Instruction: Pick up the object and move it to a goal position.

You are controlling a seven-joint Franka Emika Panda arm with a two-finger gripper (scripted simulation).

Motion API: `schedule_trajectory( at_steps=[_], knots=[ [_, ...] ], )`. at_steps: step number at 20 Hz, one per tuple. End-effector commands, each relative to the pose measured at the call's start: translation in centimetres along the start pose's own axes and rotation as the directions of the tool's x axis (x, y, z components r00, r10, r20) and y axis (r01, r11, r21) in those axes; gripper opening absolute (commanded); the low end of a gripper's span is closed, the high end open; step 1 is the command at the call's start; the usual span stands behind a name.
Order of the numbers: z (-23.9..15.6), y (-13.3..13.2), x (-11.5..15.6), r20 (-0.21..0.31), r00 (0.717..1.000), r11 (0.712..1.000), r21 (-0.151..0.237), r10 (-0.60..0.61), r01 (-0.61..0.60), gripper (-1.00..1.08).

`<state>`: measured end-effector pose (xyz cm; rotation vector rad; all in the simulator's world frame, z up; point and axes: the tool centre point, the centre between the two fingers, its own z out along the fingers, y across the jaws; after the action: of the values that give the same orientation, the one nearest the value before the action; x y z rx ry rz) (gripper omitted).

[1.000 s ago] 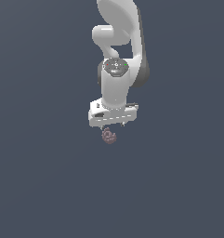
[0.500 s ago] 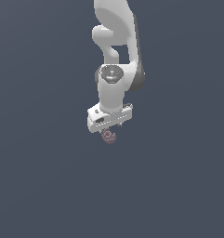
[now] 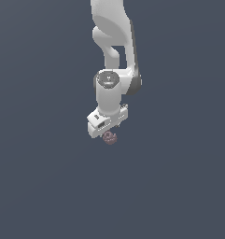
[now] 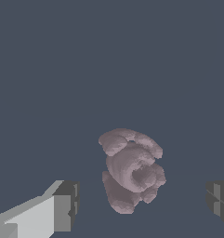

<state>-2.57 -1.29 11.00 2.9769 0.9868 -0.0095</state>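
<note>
In the exterior view the white gripper (image 3: 108,127) hangs directly above the object (image 3: 109,137), a small mottled pinkish-brown lump that shows just under the hand's lower edge, on the dark floor. The fingers themselves are hidden there.

In the wrist view the object (image 4: 132,169) lies between the two fingertips (image 4: 67,206), which stand wide apart with clear gaps on both sides, so the hand is spread and grasping nothing. I judge this the approach step (no goal marker shows). Next the hand should sink until the pads flank the lump, then squeeze.

Against the exterior frames of a second and half a second ago, the hand has twisted about its own axis while staying over the object.
</note>
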Motion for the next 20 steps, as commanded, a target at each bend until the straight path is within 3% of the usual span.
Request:
schedule_trajectory(
  at_steps=[1, 20],
  knots=[
    [0.4, 0.0, -0.1, -0.003, 0.999, 0.999, 0.001, -0.039, 0.039, 1.0],
    [3.1, 0.0, -0.4, -0.007, 0.995, 0.995, 0.003, -0.1, 0.1, 1.0]
  ],
)
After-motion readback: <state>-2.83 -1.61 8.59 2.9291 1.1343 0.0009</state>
